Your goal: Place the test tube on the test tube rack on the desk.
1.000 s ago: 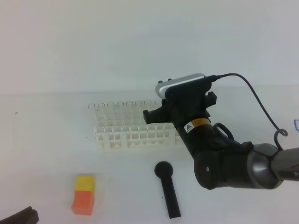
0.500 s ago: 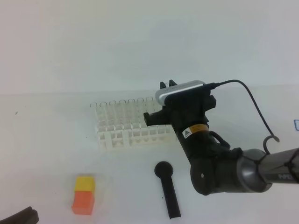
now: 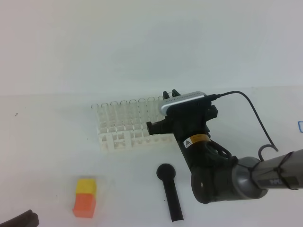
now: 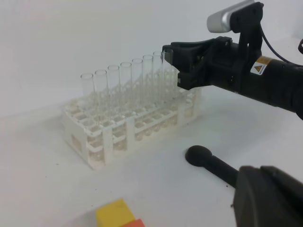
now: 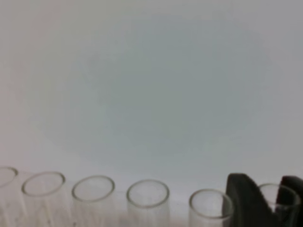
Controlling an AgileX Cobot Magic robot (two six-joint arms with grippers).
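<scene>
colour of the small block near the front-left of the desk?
Yellow on top, orange below; clearest in the exterior high view.

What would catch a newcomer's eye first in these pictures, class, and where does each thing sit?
The big black right end effector dominates, poised at the right end of the row of clear tubes, its jaws around the test tube standing last in line. These tubes stand upright along the back of the white test tube rack on the desk. In front lie a black round-headed stick and, further left, a yellow-and-orange block.
</scene>
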